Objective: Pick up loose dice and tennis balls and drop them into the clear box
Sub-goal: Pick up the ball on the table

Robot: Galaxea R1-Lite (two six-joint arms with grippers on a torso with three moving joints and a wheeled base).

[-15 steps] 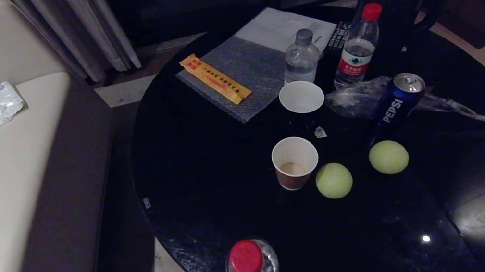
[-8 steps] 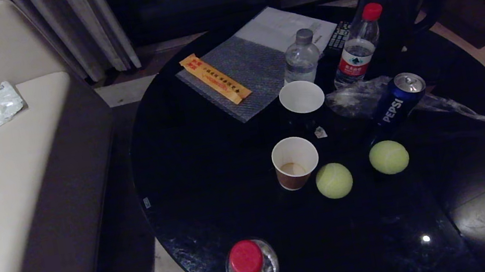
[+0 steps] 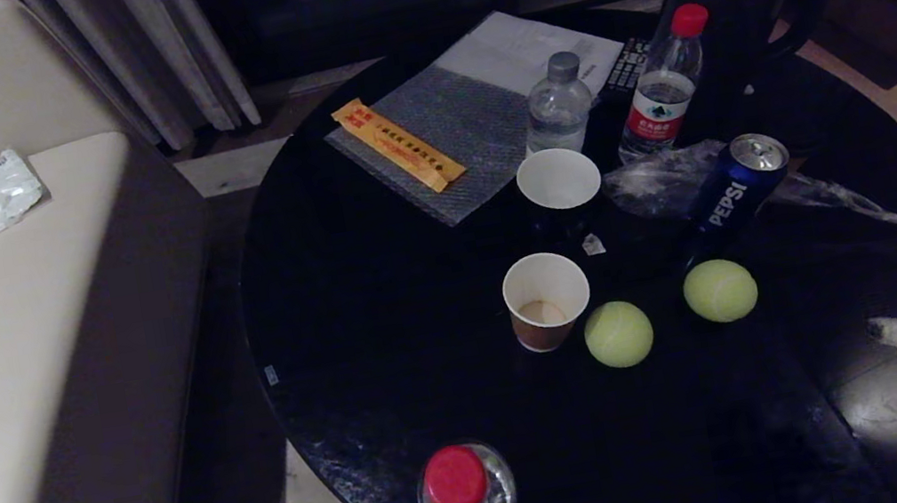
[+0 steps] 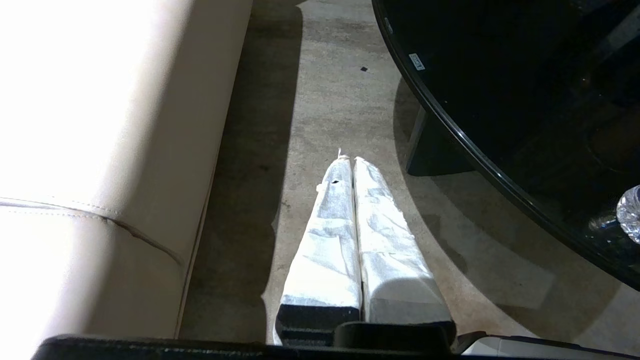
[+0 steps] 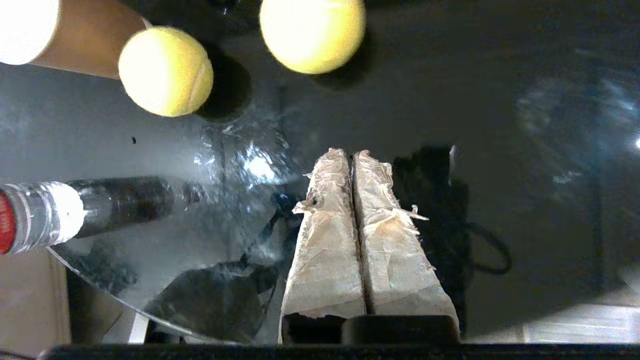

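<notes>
I see the two tennis balls point(image 3: 619, 334) point(image 3: 720, 290) side by side on the black worktop point(image 3: 391, 341), one just beside a paper cup point(image 3: 547, 299). My right claw point(image 5: 351, 152) hangs over the worktop short of them, fingers pressed together, empty. My left claw point(image 4: 348, 159), also together, sits over the floor point(image 4: 340, 100).

My head view is dim; the glossy round black table point(image 3: 389, 333) swallows light, mirroring a pale patch at four o'clock. At my left wrist, the cream leather sofa point(image 4: 100, 125) glares white at nine o'clock.
</notes>
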